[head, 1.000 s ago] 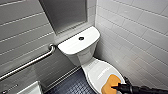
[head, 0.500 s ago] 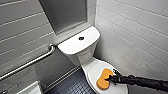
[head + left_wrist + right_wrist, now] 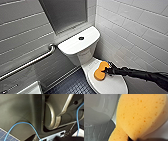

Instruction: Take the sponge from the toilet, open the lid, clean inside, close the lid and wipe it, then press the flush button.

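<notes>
Currently the right end effector (image 3: 107,70) is clamped on the sponge (image 3: 99,72), atop the closed toilet (image 3: 110,85).

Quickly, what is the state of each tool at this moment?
The right tool: closed, holding the sponge against the toilet lid.
The left tool: cannot be told.

R arm (image 3: 142,74) stretched out low & fwd, its hand (image 3: 107,71) clamped on the sponge (image 3: 98,74).
</notes>
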